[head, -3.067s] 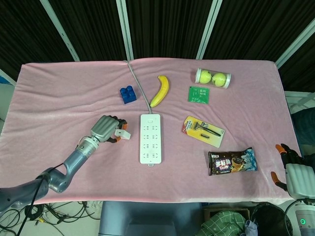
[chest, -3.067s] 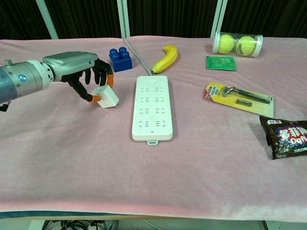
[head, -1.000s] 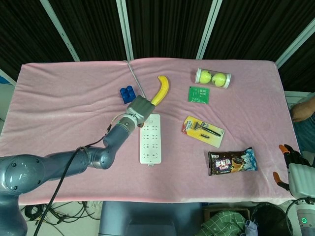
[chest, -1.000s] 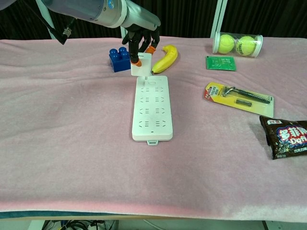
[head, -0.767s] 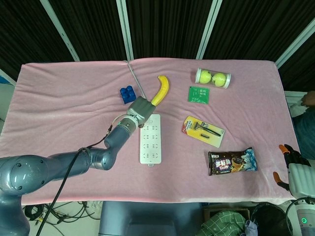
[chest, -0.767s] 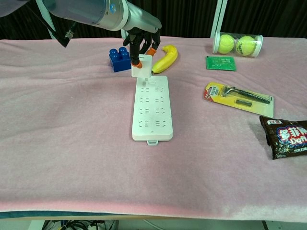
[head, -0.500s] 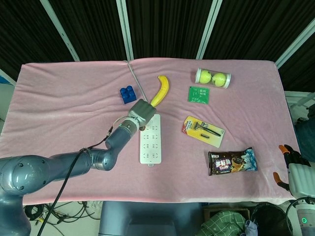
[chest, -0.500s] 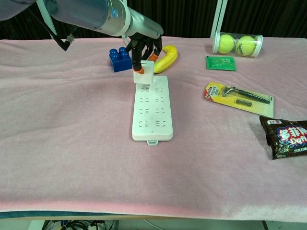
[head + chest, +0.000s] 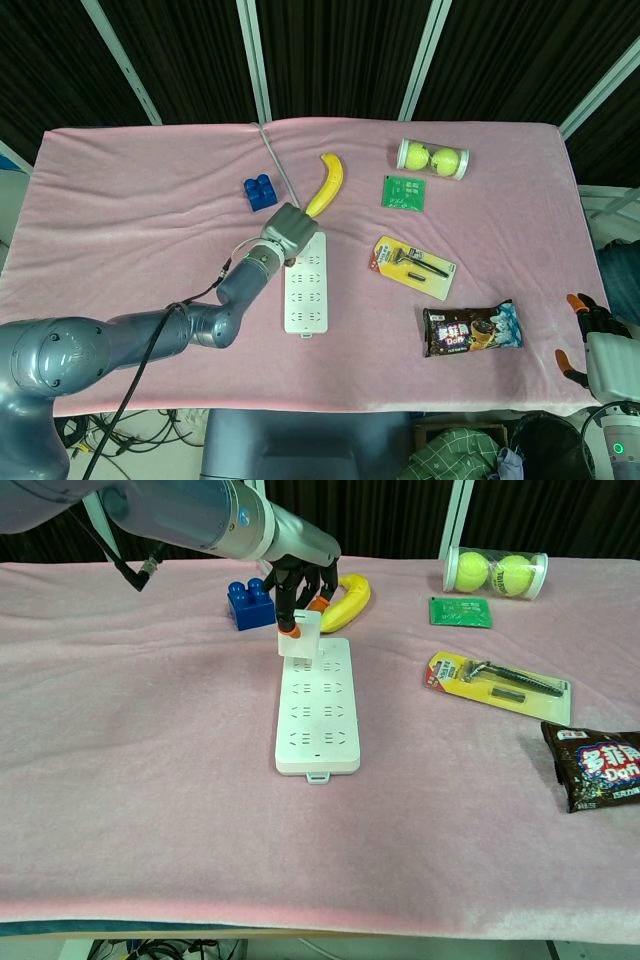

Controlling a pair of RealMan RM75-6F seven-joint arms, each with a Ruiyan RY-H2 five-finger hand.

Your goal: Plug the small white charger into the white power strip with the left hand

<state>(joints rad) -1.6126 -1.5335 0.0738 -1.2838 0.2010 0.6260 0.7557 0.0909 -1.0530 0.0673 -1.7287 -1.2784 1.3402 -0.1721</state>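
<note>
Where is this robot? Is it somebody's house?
Probably not a house; it looks like a robot test room. A table under a pink cloth holds mismatched practice things: a banana, a tube of tennis balls, a packaged razor. Black curtains hang behind.

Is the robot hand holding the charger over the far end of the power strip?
Yes: the left robot hand holds the charger above the power strip's end nearest the banana.

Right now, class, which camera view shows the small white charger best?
The chest view: the charger shows side-on, pinched by the left hand over the power strip. In the head view, that hand hides it.
</note>
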